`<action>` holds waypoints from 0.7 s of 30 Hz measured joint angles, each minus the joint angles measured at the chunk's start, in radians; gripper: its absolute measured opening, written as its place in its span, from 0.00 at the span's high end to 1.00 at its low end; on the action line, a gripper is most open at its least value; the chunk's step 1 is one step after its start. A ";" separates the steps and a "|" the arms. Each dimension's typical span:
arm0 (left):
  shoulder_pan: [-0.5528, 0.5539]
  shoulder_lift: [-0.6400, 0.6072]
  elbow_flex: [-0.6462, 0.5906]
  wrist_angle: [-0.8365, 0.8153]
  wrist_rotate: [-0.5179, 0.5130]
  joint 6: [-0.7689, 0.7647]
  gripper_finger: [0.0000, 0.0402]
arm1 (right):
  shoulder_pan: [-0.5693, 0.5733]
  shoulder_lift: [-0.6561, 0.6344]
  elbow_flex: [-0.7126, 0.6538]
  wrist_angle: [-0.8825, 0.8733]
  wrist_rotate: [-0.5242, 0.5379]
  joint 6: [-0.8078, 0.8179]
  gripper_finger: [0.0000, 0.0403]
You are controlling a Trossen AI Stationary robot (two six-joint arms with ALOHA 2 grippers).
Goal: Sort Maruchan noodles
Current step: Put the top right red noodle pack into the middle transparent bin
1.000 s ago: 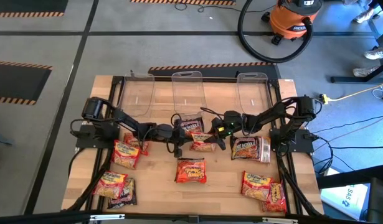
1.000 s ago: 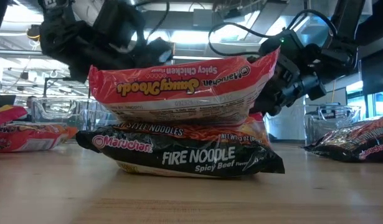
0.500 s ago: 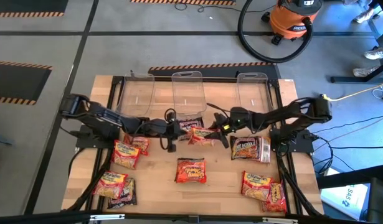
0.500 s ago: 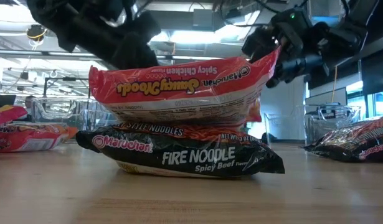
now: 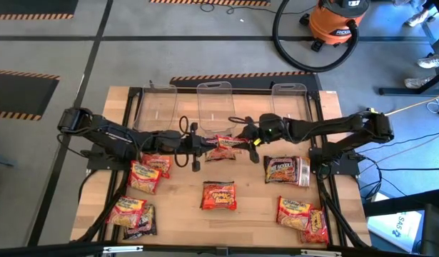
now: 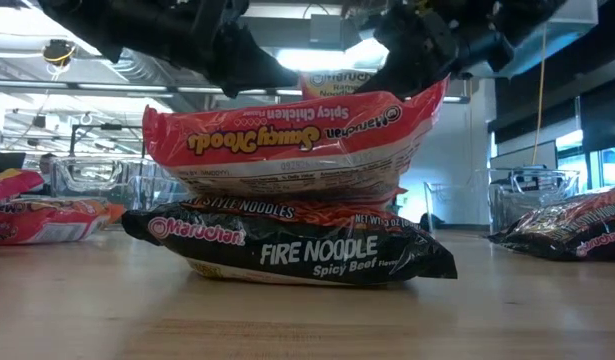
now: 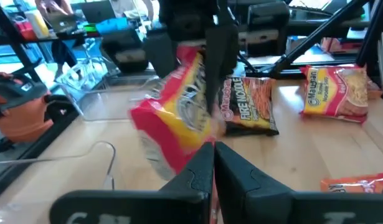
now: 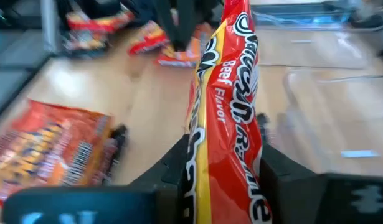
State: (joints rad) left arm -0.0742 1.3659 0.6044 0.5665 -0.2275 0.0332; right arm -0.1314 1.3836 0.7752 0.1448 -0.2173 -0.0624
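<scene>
**Both arms on one packet, short of the tubs**

Nearest my low camera sits a stack (image 6: pixel 287 215) of two packets, red on black, flat on the table (image 5: pixel 255 207) and in front of both grippers. Other packets lie loose further back from them; one black packet (image 5: pixel 285 170) lies just beside the right arm, on the near side.

The right gripper (image 5: pixel 252 135) is clenched on a red-and-yellow beef packet (image 8: pixel 225 106), which stands on edge between its fingers (image 8: pixel 182 158). I judge it is held up off the wood so it can travel to a tub. The left gripper (image 5: pixel 203 143) faces it from the other side, fingers pressed together right at the packet's far end. From its wrist camera I cannot tell whether it pinches the wrapper or only touches it.

Beyond both grippers stand three clear tubs (image 5: pixel 216 104), the middle one directly ahead of the packet. That looks like the drop point, but the packet is not yet over it.
</scene>
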 joint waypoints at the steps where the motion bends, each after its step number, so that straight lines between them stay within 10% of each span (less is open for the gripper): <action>1: 0.000 0.000 0.000 0.009 -0.009 -0.004 0.98 | 0.000 -0.002 0.017 -0.027 0.012 -0.020 0.77; 8: 0.039 -0.014 0.000 0.007 -0.049 -0.144 0.90 | 0.000 -0.002 0.082 -0.119 0.053 -0.081 0.78; 21: 0.139 -0.060 -0.001 -0.060 0.115 -0.295 0.43 | -0.035 -0.007 0.082 -0.101 0.052 -0.081 0.78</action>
State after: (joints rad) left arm 0.0643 1.3061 0.6037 0.5060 -0.1126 -0.2615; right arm -0.1669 1.3763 0.8574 0.0434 -0.1650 -0.1437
